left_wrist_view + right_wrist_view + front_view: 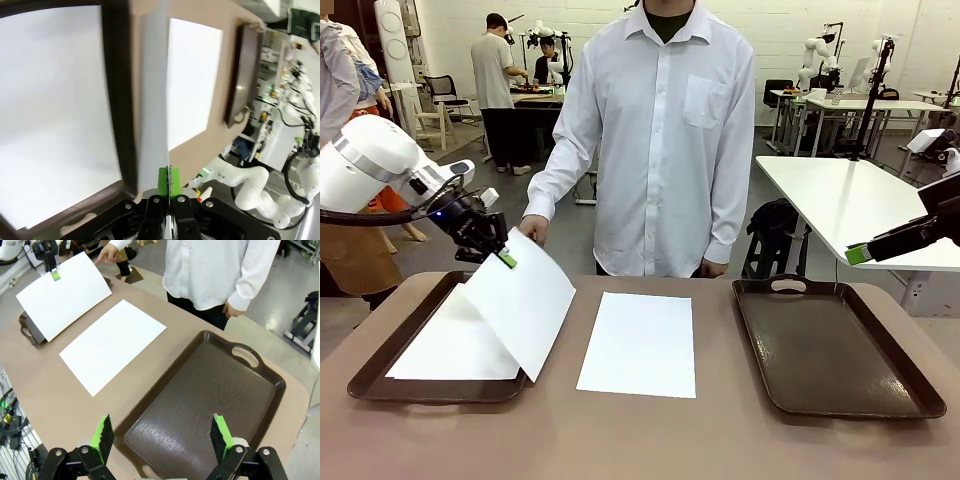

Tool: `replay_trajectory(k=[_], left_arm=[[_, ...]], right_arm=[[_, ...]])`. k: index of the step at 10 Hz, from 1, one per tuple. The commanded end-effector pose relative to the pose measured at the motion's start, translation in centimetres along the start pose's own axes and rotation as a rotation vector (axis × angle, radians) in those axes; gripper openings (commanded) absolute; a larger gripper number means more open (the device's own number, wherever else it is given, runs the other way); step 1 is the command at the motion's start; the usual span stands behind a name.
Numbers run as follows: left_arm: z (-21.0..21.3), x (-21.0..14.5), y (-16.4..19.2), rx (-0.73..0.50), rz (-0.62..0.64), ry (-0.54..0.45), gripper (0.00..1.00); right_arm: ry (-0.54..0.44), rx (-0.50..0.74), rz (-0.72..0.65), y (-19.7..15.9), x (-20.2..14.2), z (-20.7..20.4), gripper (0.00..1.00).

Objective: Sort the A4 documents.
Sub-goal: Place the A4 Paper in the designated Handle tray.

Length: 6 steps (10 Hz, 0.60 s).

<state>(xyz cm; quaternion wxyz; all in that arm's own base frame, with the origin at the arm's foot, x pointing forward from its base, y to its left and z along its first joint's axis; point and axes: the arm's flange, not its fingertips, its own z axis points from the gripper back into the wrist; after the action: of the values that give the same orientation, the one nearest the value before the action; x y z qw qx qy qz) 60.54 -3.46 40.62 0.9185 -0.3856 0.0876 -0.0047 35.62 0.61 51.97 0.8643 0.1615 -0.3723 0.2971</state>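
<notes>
I see the left jaws clamped on one A4 document (520,300), tilted over the left tray (365,387). The right jaws stand apart above the right tray (210,390).

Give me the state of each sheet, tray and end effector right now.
left end effector: shut on the held sheet.
held sheet: raised by its top edge, tilted, over the left tray.
tray sheet: flat in the left tray.
middle sheet: flat on the table, between the trays.
right end effector: open, holding nothing, above the right tray.
</notes>
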Motion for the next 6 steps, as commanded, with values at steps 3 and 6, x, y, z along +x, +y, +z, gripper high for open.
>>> replay_trajectory(k=[3, 6], left_arm=[[0.1, -0.4, 3.1, 0.189, 0.11, -0.048, 0.01], [-0.1, 0.4, 5.8, 0.256, 0.145, -0.03, 0.01]], right_arm=[[0.001, 0.002, -0.001, 0.0, 0.0, -0.1, 1.0], [0.001, 0.002, -0.001, 0.0, 0.0, -0.1, 1.0]])
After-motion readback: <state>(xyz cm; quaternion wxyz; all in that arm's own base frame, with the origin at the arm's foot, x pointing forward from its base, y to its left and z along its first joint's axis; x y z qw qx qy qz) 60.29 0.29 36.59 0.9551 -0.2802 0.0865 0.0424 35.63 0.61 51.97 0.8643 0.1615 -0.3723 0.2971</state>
